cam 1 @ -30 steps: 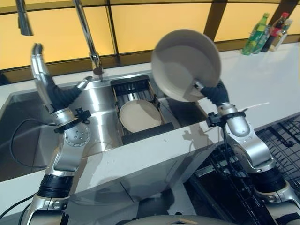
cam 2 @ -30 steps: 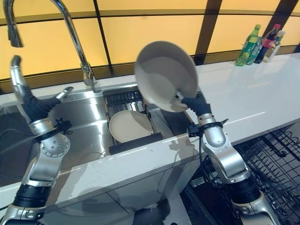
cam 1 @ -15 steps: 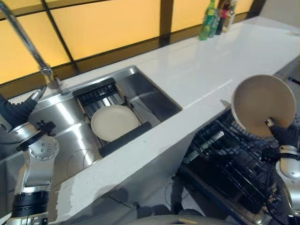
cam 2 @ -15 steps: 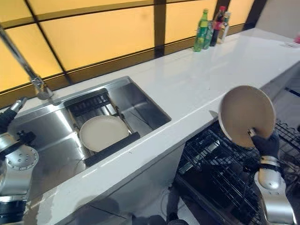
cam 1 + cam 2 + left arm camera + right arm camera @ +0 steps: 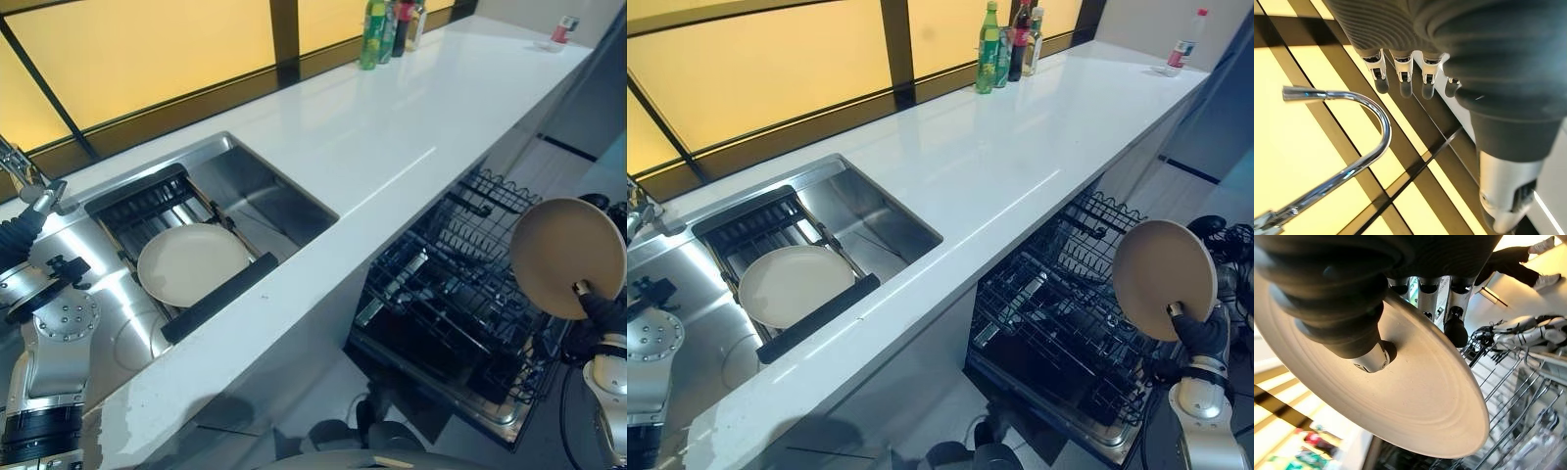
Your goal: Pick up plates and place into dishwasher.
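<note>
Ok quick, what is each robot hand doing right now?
Left hand: open, holding nothing, near the faucet.
Right hand: shut on the beige plate.

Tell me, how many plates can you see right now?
2. One plate is pinched in the robot's right hand above the open dishwasher rack; the other plate lies on the sink rack. More could be hidden in the dishwasher.

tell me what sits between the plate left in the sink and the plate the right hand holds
In the right eye view, bare white countertop and the open dishwasher rack separate the sink plate from the held plate, pinched by the right hand.
</note>
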